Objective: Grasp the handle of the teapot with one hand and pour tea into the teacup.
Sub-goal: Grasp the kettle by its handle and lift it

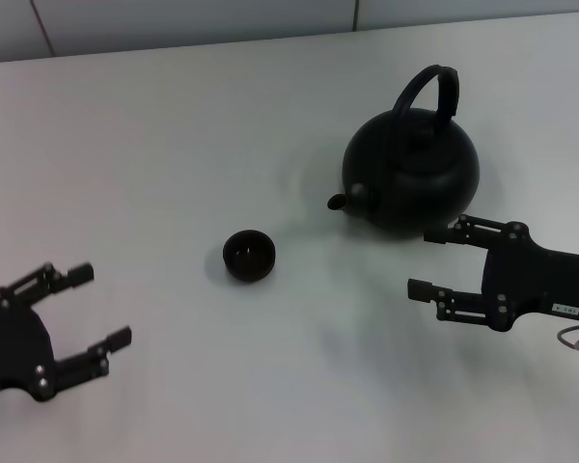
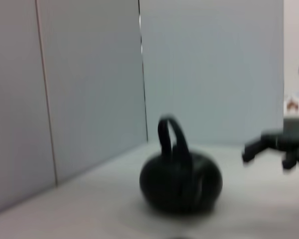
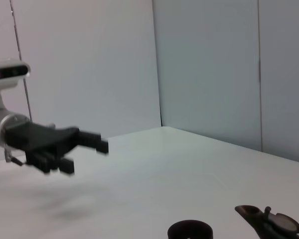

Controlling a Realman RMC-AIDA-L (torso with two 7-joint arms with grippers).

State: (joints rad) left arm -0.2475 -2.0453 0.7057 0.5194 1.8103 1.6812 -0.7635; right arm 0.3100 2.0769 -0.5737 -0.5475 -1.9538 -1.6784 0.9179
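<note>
My right gripper hangs with its two fingers spread apart and nothing between them, low over the table on my right side. Its upper finger tip sits just beside the lower flank of the teapot; from the head view I cannot tell whether it touches.

The teapot stands upright on the table at the far right, its handle arched over the lid and its short spout pointing toward my left. In the left wrist view the teapot shows with its handle up, and my right gripper reaches in beside it.

The teacup sits on the table near the middle, apart from the spout, on its left and nearer me.

My left gripper moves in the air at the near left edge, fingers also spread and empty, well apart from the teacup. The right wrist view shows it across the table.
</note>
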